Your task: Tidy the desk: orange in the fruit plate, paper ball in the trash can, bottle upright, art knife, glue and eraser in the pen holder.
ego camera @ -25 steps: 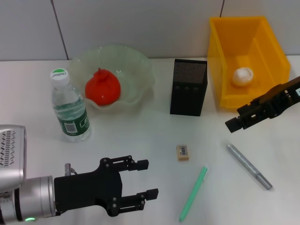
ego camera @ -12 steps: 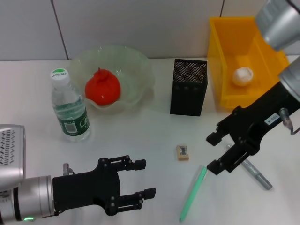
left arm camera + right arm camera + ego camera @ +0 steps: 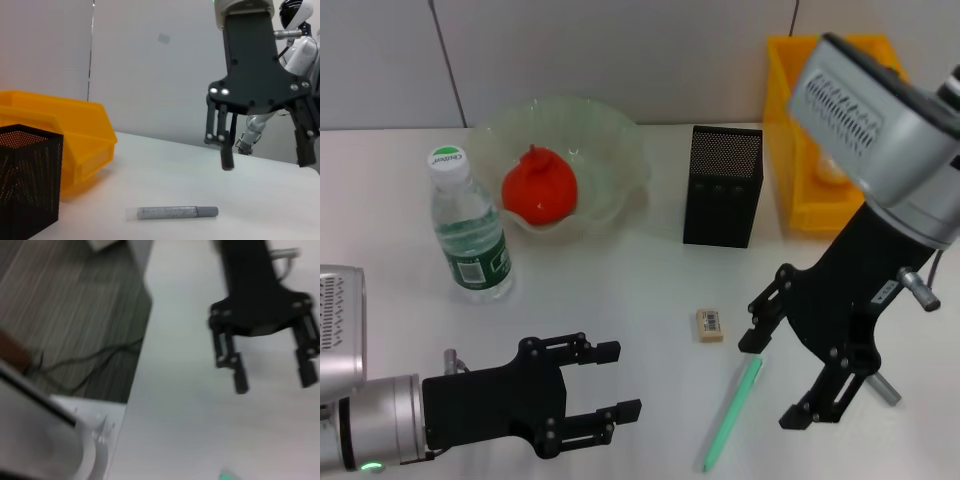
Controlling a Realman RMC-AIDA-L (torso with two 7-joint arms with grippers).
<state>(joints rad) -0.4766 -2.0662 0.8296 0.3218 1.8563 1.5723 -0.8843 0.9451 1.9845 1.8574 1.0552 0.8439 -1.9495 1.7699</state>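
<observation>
White tabletop (image 3: 620, 290) before me, evenly lit, meeting a pale grey panelled wall (image 3: 620, 50) with dark vertical seams. Beyond the tabletop's edge I see grey striped flooring (image 3: 65, 315) crossed by a dark cable (image 3: 85, 360).

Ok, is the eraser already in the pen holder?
No. In the head view the eraser lies on the table, in front of the pen holder and apart from it.
</observation>
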